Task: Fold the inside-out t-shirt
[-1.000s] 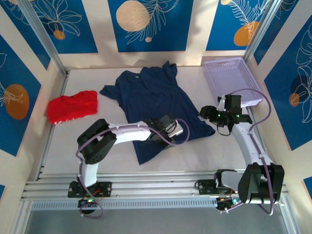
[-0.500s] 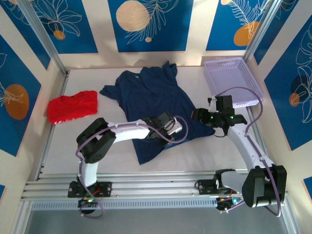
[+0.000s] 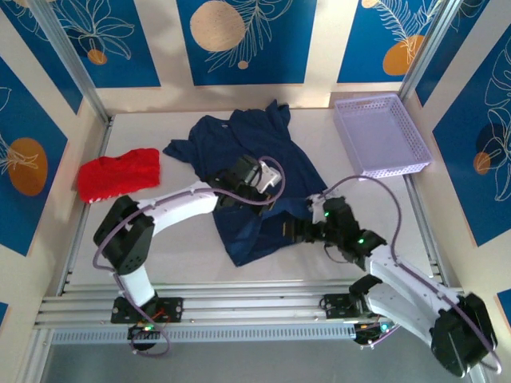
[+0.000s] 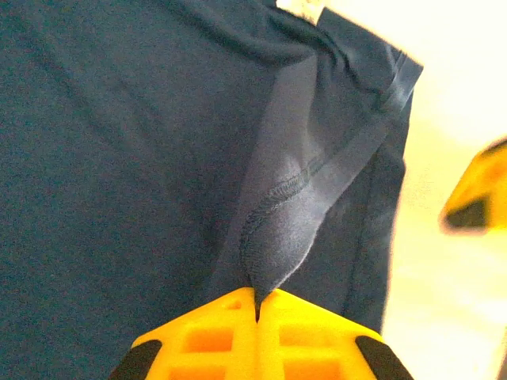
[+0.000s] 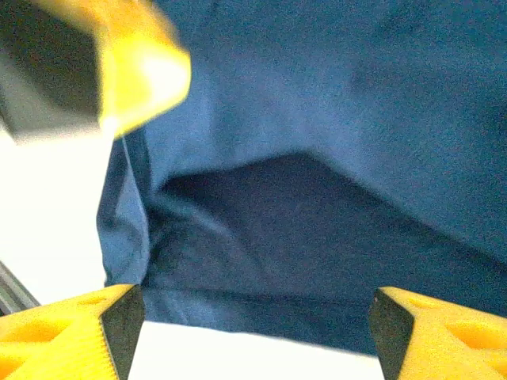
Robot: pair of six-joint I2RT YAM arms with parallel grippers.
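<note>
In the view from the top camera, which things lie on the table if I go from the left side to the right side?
red garment → dark blue t-shirt → purple basket

The pale table (image 3: pixel 319 136) carries the inside-out t-shirt (image 3: pixel 239 152), spread rumpled near its middle. A red garment (image 3: pixel 120 173) lies well left of the shirt. A lavender basket (image 3: pixel 382 136) sits to the shirt's right.

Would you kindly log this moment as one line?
left pincer: shut on t-shirt | right pincer: open at t-shirt edge | fold: not yet done
</note>
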